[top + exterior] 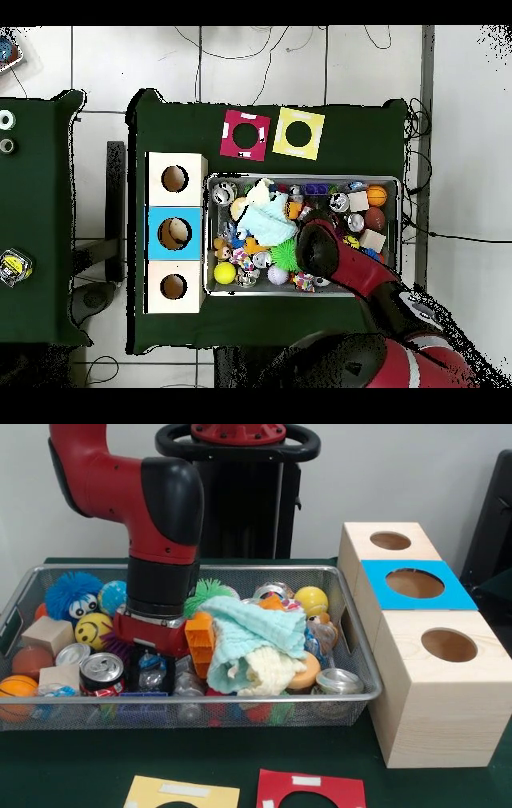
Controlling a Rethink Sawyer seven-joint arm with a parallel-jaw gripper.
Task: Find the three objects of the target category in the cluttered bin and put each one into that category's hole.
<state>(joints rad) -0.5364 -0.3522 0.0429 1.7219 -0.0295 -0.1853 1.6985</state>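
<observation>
The silver wire-mesh bin (240,569) is packed with clutter: balls, cans, blocks and a mint-green cloth (252,634). My gripper (150,668) is lowered into the bin's left-middle part, right of a red soda can (102,674) and left of an orange toy brick (198,640). A clear plastic item sits right at its tip; whether it is held is unclear. In the overhead view the arm (322,246) covers the gripper over the bin (300,179). Three wooden boxes with round holes stand beside the bin; the middle one has a blue top (416,584).
The bin also holds a blue fuzzy ball (72,594), a yellow smiley ball (92,629), a small basketball (18,692), a wooden block (48,634), a yellow ball (312,600) and a silver can (338,682). A yellow card (182,794) and a red card (312,790) lie at the near edge.
</observation>
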